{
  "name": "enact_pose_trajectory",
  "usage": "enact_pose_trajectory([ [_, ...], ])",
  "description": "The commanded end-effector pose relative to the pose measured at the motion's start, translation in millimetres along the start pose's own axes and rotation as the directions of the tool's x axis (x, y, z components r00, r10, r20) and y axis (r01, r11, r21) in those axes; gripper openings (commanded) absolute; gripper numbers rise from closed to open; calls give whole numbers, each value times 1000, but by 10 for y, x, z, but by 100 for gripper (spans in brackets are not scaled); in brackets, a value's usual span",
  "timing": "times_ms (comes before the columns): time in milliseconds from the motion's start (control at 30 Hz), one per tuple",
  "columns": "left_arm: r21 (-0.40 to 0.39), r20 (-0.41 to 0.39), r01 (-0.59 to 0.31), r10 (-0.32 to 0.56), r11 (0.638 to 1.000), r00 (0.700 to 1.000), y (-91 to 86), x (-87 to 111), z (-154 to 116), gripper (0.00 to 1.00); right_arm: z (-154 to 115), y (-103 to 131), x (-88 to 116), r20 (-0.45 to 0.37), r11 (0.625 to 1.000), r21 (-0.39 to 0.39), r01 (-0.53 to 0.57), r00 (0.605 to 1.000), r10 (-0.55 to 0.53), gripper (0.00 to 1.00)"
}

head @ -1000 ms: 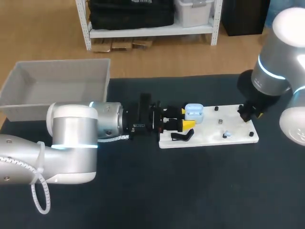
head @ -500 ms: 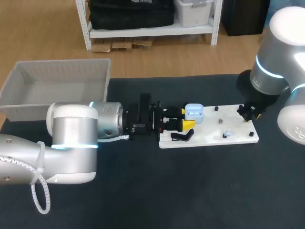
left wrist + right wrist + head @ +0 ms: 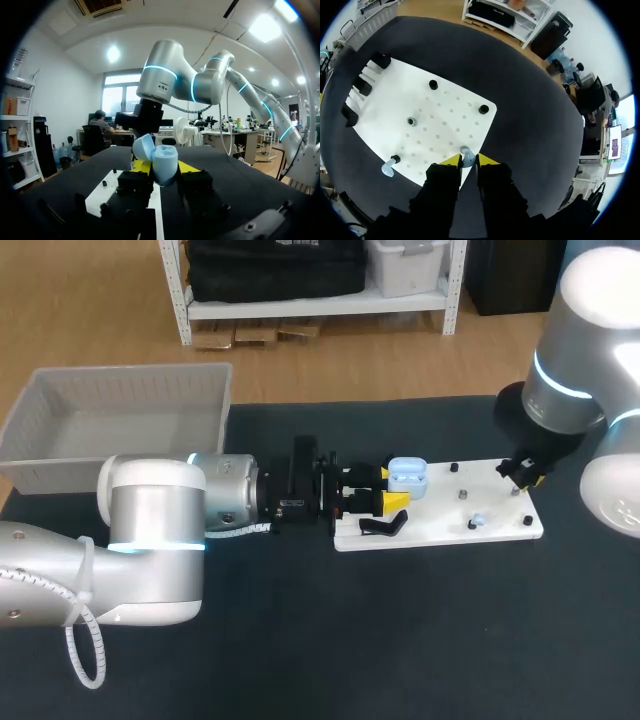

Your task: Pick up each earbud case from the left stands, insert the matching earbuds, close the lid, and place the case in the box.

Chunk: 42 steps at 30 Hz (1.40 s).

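An open light blue earbud case (image 3: 407, 477) sits over the left end of the white board (image 3: 440, 528), and my left gripper (image 3: 385, 491) is shut on it. In the left wrist view the case (image 3: 163, 164) stands between the yellow tips of my left gripper (image 3: 162, 171), lid up. My right gripper (image 3: 522, 476) is at the board's far right end. Its tips sit tight on both sides of a small light blue earbud (image 3: 466, 156), so the right gripper (image 3: 468, 160) is shut on it. A second earbud (image 3: 477, 522) lies on the board by a black peg (image 3: 395, 159).
A grey box (image 3: 120, 420) stands at the back left of the table. A black stand (image 3: 381, 527) lies at the board's near left corner. More black stands (image 3: 362, 86) and pegs (image 3: 483, 109) rise from the board (image 3: 445, 125).
The right gripper's fingers have drawn in around the earbud, and the right arm has shifted slightly. The left arm and the case have not moved.
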<state>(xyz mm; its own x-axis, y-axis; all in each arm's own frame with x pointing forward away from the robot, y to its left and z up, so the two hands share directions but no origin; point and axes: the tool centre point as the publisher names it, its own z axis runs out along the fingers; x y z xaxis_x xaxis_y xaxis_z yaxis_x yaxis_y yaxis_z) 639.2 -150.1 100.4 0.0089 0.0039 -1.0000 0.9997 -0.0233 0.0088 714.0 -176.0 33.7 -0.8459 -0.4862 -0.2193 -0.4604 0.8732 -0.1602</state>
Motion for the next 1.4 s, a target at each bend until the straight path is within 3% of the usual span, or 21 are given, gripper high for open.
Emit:
enact_pose_trajectory([
  [33, -4, 2, -1, 1, 1000, 1000, -14, 2, -5, 0, -203, 18, 47, 0, 1000, 8, -1, 1000, 1, 0],
  [333, -4, 2, -1, 1, 1000, 1000, -14, 2, -5, 0, -794, 118, 82, -38, 995, 67, -75, 996, 78, 0],
  [600, -4, 2, -1, 1, 1000, 1000, -14, 2, -5, 0, -1308, 447, 154, -107, 974, 150, -172, 976, 189, 0],
  [767, -4, 2, -1, 1, 1000, 1000, -14, 2, -5, 0, -1585, 698, 162, -73, 960, 139, -244, 964, 256, 0],
  [1067, -4, 2, -1, 1, 1000, 1000, -14, 2, -5, 0, -1775, 1180, 280, -98, 968, 63, -241, 964, 247, 0],
  [1400, -4, 2, -1, 1, 1000, 1000, -14, 2, -5, 0, -1775, 1180, 280, -98, 968, 63, -241, 964, 247, 0],
])
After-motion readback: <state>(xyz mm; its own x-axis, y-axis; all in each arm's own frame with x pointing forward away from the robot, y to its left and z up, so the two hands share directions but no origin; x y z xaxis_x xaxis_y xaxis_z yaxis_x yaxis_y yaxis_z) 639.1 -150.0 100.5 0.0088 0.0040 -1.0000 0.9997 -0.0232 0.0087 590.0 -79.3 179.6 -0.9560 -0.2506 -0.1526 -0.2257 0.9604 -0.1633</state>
